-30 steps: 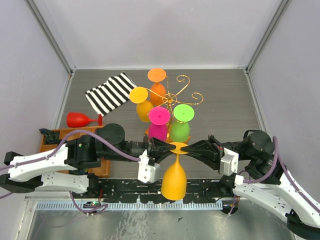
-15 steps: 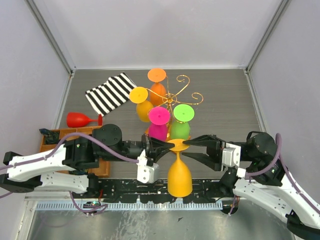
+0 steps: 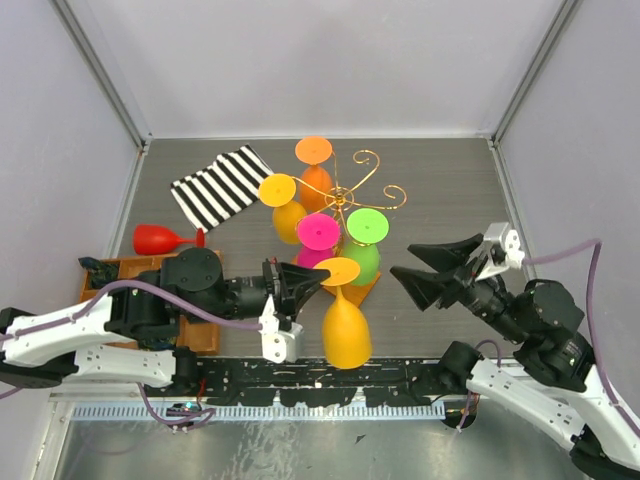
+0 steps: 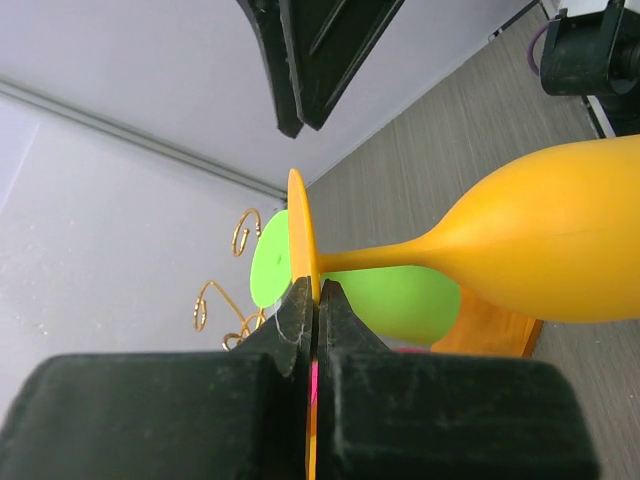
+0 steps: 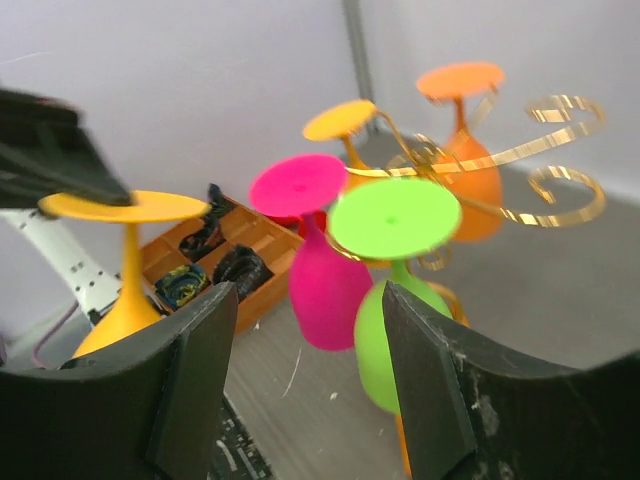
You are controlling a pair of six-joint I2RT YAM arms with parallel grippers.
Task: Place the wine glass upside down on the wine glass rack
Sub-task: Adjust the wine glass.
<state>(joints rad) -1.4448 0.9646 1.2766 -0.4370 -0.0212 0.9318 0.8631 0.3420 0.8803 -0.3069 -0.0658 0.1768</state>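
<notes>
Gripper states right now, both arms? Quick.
Left gripper: closed, holding the opaque yellow-orange wine glass by its round foot, bowl down.
Right gripper: open, holding nothing.

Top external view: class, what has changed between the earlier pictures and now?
The right hand let go of the yellow wine glass, opened and drew back to the right. The left hand closed on its foot and now holds the glass alone, shifted slightly left. The wine glass rack, red glass and striped cloth stayed put.
</notes>
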